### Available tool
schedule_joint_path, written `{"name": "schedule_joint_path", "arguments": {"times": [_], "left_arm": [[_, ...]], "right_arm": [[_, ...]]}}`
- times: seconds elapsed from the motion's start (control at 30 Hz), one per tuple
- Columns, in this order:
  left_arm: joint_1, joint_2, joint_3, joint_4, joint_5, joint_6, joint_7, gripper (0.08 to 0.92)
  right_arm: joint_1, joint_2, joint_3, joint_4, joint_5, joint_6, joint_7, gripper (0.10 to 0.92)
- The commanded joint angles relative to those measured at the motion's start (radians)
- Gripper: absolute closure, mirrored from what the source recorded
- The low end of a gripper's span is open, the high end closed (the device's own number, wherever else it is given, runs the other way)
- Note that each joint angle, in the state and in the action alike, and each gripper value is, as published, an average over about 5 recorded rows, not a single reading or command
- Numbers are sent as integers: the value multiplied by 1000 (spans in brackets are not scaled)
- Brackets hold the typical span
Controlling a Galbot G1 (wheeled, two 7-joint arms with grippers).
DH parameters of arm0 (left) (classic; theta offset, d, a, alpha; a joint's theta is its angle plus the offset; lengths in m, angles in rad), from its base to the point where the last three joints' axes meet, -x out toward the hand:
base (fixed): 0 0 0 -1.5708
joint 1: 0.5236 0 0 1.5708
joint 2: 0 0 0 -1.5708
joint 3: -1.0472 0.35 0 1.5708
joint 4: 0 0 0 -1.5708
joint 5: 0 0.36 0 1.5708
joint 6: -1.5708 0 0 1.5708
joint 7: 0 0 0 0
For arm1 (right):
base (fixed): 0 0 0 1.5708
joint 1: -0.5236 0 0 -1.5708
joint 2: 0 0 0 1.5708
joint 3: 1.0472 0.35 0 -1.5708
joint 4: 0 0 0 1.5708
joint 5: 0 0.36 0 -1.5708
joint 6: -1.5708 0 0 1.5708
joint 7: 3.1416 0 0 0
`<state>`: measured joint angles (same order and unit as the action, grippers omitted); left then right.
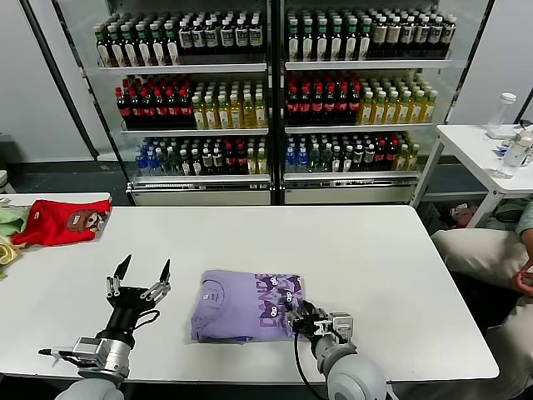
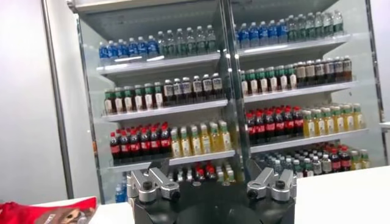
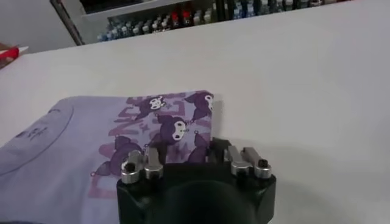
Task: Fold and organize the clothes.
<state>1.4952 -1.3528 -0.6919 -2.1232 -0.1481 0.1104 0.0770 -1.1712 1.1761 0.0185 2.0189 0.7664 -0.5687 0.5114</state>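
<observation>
Right gripper point(image 1: 297, 319) fingertips hidden at folded lavender T-shirt point(image 1: 241, 304) edge

A shop-like room: glass-fronted drink coolers point(image 1: 275, 100) full of bottles behind a white table point(image 1: 375, 275).

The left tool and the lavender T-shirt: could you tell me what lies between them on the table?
Only bare white table, per the head view, separates the open left tool from the folded lavender T-shirt.

Only partly legible text showing; dark cartoon print on folded lavender cotton T-shirt point(image 1: 246, 305) is giving figures over large block letters; labels on shelved drink bottles point(image 1: 275, 92) too small to read.
</observation>
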Motion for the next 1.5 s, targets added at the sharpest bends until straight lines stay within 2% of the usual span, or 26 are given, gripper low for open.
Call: {"name": "schedule_joint_path", "arguments": {"times": [0.03,0.27,0.4,0.57,0.77,0.87,0.97,1.2,1.5], "left_arm": [[13,-3,-20,4,9,0,-7,177],[9,-10,-16,11,14,-4,-11,177],[11,-8,-23,21,15,-39,10,177],[10,-16,-25,32,21,-87,33,177],[-14,-41,-8,44,45,-110,56,177],[-21,-51,-7,67,54,-144,122,177],[-26,-58,-14,98,58,-189,178,177],[-20,-55,-44,125,81,-257,171,177],[-26,-59,-45,106,93,-268,154,177]], "right_arm": [[6,12,-19,-10,37,12,18,577],[58,5,15,24,-53,68,-40,784],[71,-50,112,47,-65,69,-47,875],[-47,-142,226,79,-62,78,-70,894],[-103,-125,213,92,-110,77,-92,894],[-99,-123,213,102,-138,82,-110,853],[-90,-138,230,122,-161,92,-124,769],[-55,-166,286,128,-342,102,-211,571],[-54,-169,439,100,-415,187,-255,311]]}}
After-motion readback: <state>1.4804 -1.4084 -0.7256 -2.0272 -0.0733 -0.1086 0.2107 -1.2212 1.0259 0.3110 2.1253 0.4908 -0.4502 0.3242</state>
